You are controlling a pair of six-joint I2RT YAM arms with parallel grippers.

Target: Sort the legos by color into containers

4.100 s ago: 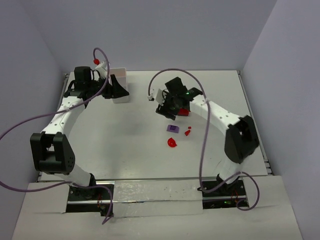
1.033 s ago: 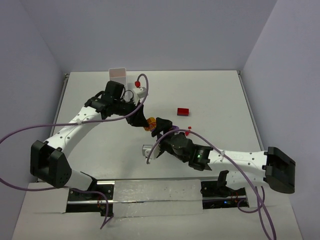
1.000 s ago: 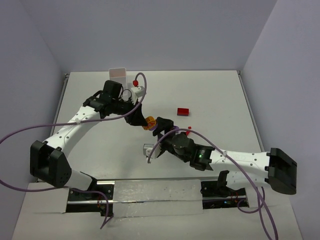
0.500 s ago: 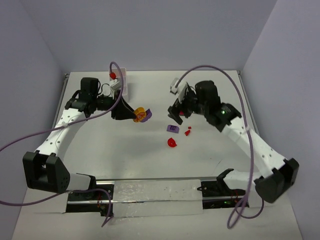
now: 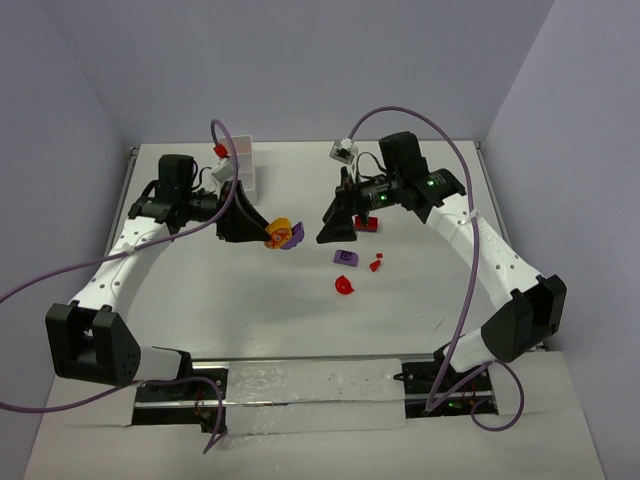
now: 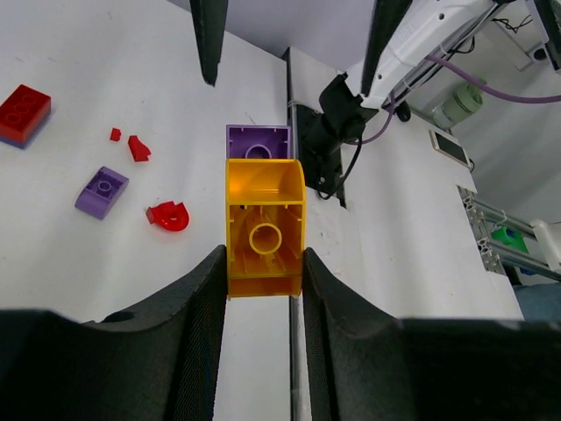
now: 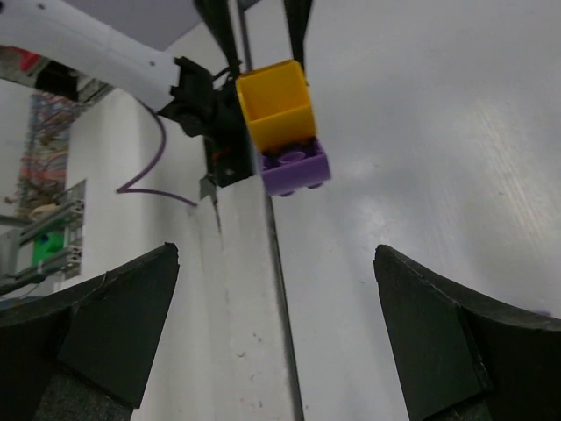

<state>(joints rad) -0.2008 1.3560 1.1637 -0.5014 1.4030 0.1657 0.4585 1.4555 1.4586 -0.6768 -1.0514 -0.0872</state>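
Observation:
My left gripper (image 5: pixel 262 228) is shut on an orange brick (image 6: pixel 263 226) with a purple brick (image 6: pixel 258 140) stuck to its far end, and holds the pair (image 5: pixel 284 234) above the table. My right gripper (image 5: pixel 336 224) is open and empty, just right of that pair and facing it. In the right wrist view the orange brick (image 7: pixel 274 103) and the purple brick (image 7: pixel 295 167) hang ahead of the wide-open jaws (image 7: pixel 276 351). Loose on the table are a red brick (image 5: pixel 367 222), a flat purple piece (image 5: pixel 346 257), a small red bit (image 5: pixel 376 264) and a round red piece (image 5: pixel 344 285). The white tray (image 5: pixel 244 163) stands at the back left.
The left wrist view shows the same loose pieces: the red brick (image 6: pixel 24 112), the purple piece (image 6: pixel 101 191), the round red piece (image 6: pixel 168 215) and red bits (image 6: pixel 138 147). Walls close off the table at the back and sides.
A second ago both arms met over the orange piece at mid-table. Now the left gripper holds the orange-purple pair further back, and the right gripper has swung left toward it, open.

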